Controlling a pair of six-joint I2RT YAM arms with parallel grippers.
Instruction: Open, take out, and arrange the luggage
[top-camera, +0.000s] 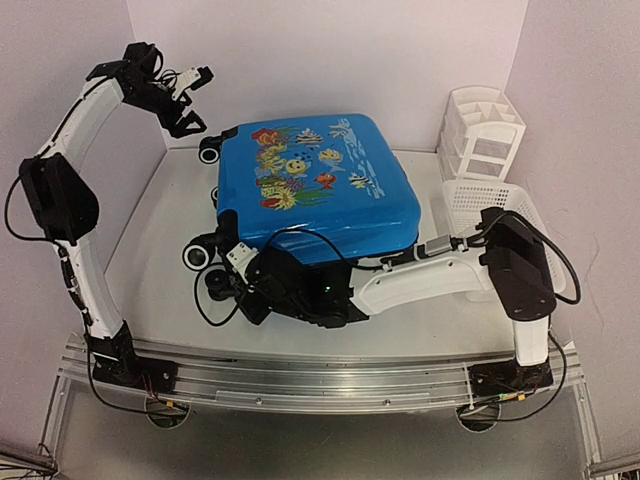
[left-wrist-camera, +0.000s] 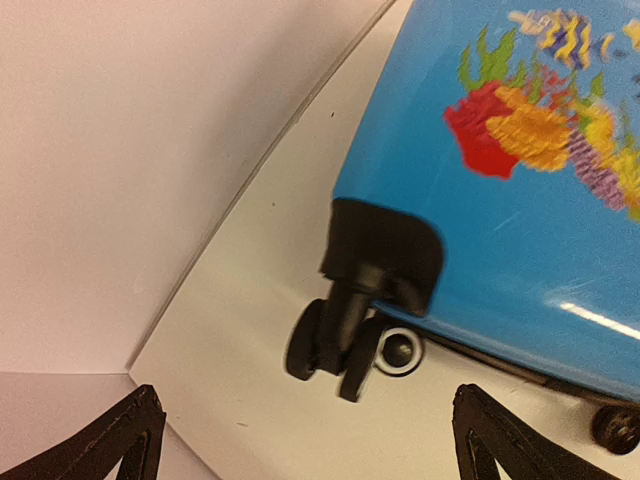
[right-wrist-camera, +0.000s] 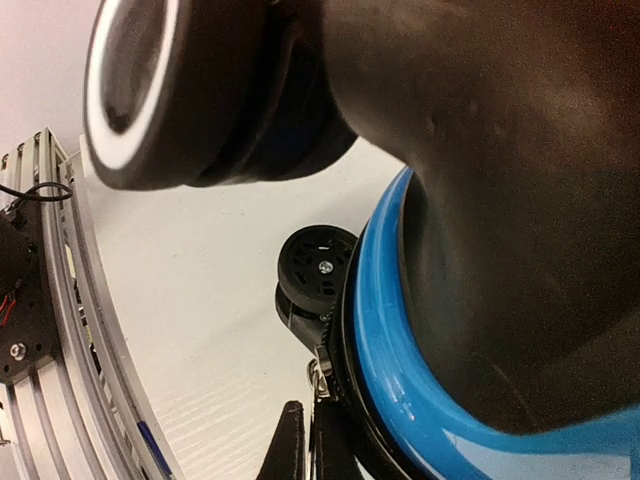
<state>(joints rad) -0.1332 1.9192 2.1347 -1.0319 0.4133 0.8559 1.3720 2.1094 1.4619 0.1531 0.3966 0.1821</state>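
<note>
A large bright blue hard-shell suitcase with a fish-and-flowers print (top-camera: 315, 190) is lying flat and closed in the middle of the white surface (top-camera: 160, 290), printed shell up. It is reaching toward the far edge, and its black wheels (left-wrist-camera: 330, 345) are pointing at the left edge.

A white plastic drawer organizer (top-camera: 485, 130) is standing in the far right corner. A white mesh plastic basket (top-camera: 500, 205) is sitting just in front of it along the right edge, close beside the suitcase's right side and leaving little room there.

The right arm (top-camera: 430, 275) is stretching leftward between the suitcase and the near edge, filling most of that strip. The right fingers (right-wrist-camera: 290, 450) are clenching tight against each other at the suitcase's near left corner, beside the black zipper band (right-wrist-camera: 345, 400) and below a wheel. Whether they are pinching anything cannot be told.

The left arm (top-camera: 75, 130) is arching up by the left wall. The left fingers (left-wrist-camera: 130, 440) are spreading wide and released, hanging above the far left corner over the far wheel and apart from it.

Bare surface is showing along the left edge, between the wheels and the wall, and widening toward the near left corner.
</note>
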